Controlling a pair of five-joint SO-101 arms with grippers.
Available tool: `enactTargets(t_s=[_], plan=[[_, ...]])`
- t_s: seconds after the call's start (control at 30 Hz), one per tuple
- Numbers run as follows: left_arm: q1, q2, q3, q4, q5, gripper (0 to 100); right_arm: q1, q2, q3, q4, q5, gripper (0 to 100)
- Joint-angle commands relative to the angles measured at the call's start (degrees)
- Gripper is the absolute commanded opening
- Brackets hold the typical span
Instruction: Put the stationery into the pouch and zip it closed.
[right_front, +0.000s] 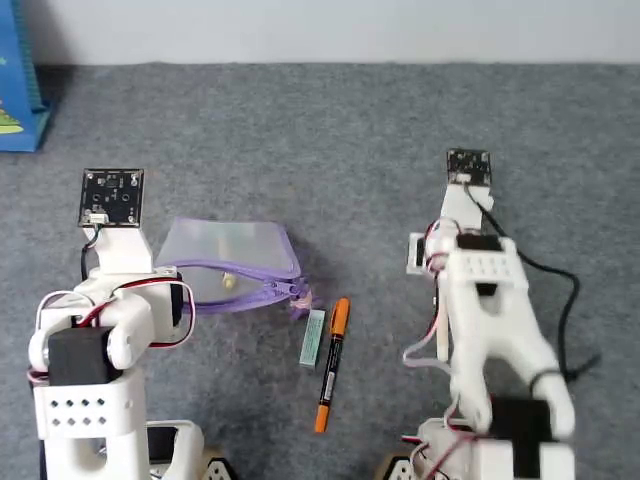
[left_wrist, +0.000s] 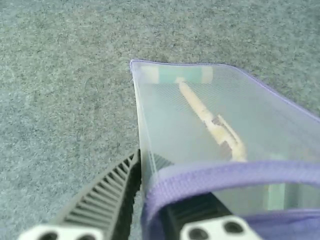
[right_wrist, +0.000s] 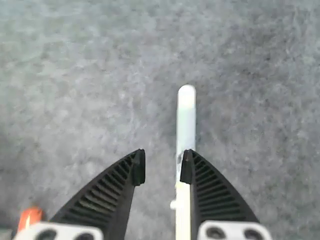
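The translucent purple pouch (right_front: 232, 255) lies on the grey carpet with its zipper band (left_wrist: 225, 175) facing my left arm. A cream pen (left_wrist: 210, 120) rests inside it. My left gripper (left_wrist: 146, 162) is shut on the pouch's rim at its left corner, one finger outside and the other under the fabric. An orange marker (right_front: 331, 364) and a pale green eraser (right_front: 313, 336) lie side by side right of the pouch. My right gripper (right_wrist: 160, 162) hovers part open over a white stick on the carpet, right of the marker. The stick (right_wrist: 186, 120) runs along one of its fingers and past the tip.
A blue box (right_front: 18, 80) stands at the far left against the wall. The marker's orange end (right_wrist: 29, 218) peeks into the corner of the right wrist view. Open carpet stretches behind the pouch and between the two arms.
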Motion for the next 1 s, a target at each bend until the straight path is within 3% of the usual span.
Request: enactTargets(t_s=[0.0, 0.67, 0.83, 0.97], plan=[[-0.44, -0.09, -0.22, 0.09, 0.44, 1, 1.01, 5.76, -8.26, -1.01, 1.41, 12.0], [-0.44, -0.18, 0.75, -0.09, 0.26, 1, 4.7, 27.12, -26.11, -0.84, 8.62, 11.4], [-0.35, -0.18, 0.75, -0.35, 0.26, 1, 3.91, 27.3, -26.55, 4.7, 10.9, 0.3], [-0.35, -0.18, 0.75, -0.35, 0.26, 1, 2.77, 24.48, -27.34, 10.51, 10.9, 0.6]])
